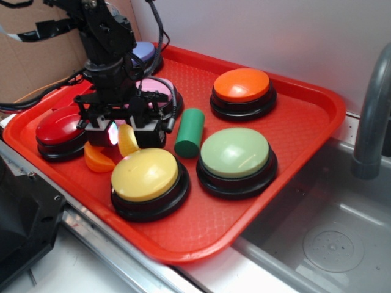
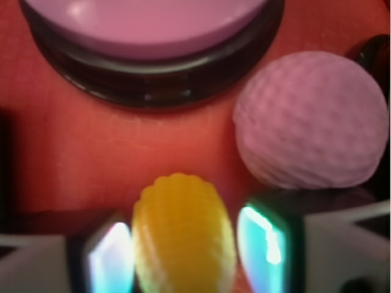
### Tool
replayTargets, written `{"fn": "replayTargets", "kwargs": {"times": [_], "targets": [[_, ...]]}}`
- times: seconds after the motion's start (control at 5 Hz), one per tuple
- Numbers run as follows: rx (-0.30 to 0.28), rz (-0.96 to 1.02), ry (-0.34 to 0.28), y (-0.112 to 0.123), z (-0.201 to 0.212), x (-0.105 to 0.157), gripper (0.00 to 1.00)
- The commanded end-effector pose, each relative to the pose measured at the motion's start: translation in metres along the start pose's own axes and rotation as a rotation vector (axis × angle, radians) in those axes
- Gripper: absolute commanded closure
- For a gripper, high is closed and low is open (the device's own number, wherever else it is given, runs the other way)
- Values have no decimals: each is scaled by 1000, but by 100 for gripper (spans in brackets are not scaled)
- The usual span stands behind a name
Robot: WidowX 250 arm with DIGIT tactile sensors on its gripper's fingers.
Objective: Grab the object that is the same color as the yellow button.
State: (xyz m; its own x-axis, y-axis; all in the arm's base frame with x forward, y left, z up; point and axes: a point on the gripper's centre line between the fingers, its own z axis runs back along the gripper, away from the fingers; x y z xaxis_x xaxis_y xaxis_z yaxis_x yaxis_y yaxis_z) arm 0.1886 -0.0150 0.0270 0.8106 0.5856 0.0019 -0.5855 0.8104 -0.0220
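The yellow button (image 1: 145, 174), a pale-yellow dome on a black base, sits at the tray's front. Just behind it is the object, a small yellow corn-cob toy (image 1: 127, 139), low over the red tray (image 1: 305, 128). My gripper (image 1: 128, 135) is down at the tray with one finger on each side of the toy. In the wrist view the bumpy yellow toy (image 2: 183, 235) fills the gap between the two glowing pads (image 2: 110, 259), and my gripper (image 2: 184, 253) is shut on it.
A pink dimpled ball (image 2: 311, 119) and a pink button (image 2: 146, 24) lie just ahead of the fingers. An orange crescent toy (image 1: 99, 159), green cylinder (image 1: 190, 132), and red (image 1: 58, 125), green (image 1: 235, 152), orange (image 1: 241, 85) and blue (image 1: 145, 52) buttons crowd round. A sink (image 1: 330, 238) lies to the right.
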Motion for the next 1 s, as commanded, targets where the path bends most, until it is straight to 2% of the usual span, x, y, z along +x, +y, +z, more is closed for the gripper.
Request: {"fn": "replayTargets", "kwargs": {"times": [0.0,0.4,0.6,0.8], "targets": [[-67,-82,-39,-5,22,5,100],[-112,-359,-27,-20,97,16,100],[-161,-465,-34,-20,135,20,100],[-228,-536,-92,-11,174,26,100]]}}
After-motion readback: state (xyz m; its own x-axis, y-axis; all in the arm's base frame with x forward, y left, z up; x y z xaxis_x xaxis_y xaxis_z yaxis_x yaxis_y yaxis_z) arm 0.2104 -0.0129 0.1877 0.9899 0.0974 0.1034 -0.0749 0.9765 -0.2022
